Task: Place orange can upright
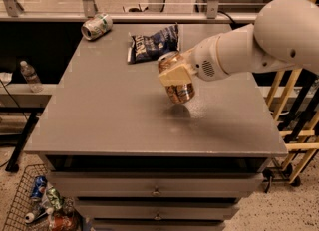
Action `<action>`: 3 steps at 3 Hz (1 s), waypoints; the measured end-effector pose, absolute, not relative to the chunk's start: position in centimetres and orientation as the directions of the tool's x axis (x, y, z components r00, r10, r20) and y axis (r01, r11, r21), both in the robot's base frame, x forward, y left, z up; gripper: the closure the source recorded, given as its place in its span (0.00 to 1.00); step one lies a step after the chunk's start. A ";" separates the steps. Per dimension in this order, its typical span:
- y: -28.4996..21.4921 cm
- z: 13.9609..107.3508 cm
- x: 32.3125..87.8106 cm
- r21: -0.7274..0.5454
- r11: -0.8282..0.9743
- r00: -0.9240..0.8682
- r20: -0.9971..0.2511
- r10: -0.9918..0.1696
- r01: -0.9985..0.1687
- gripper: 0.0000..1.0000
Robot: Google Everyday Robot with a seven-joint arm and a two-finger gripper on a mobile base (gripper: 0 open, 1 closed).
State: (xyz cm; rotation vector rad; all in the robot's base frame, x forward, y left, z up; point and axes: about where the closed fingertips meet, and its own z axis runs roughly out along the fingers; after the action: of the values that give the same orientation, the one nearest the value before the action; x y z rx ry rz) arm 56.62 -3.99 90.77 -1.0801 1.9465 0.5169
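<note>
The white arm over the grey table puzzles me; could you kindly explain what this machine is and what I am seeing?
It is a mobile robot's single arm, ending in a gripper whose jaws are shut on an orange can. There is one camera view, looking down at the table from its front; where the camera sits is not known. The gripper holds the orange can, slightly tilted, low over the table's middle. At the back lie a bag and, at the far left corner, a green can on its side.
</note>
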 end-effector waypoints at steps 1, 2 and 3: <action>-3.7 90.1 57.1 -0.002 0.521 -0.252 -0.873 -0.417 -0.853 1.00; -3.9 89.7 57.2 0.011 0.507 -0.219 -0.910 -0.353 -0.862 1.00; -4.1 89.8 56.8 -0.015 0.506 -0.169 -0.933 -0.316 -0.862 1.00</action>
State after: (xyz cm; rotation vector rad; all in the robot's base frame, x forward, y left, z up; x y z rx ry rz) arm 56.83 -4.10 89.85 -1.0018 1.7286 0.6688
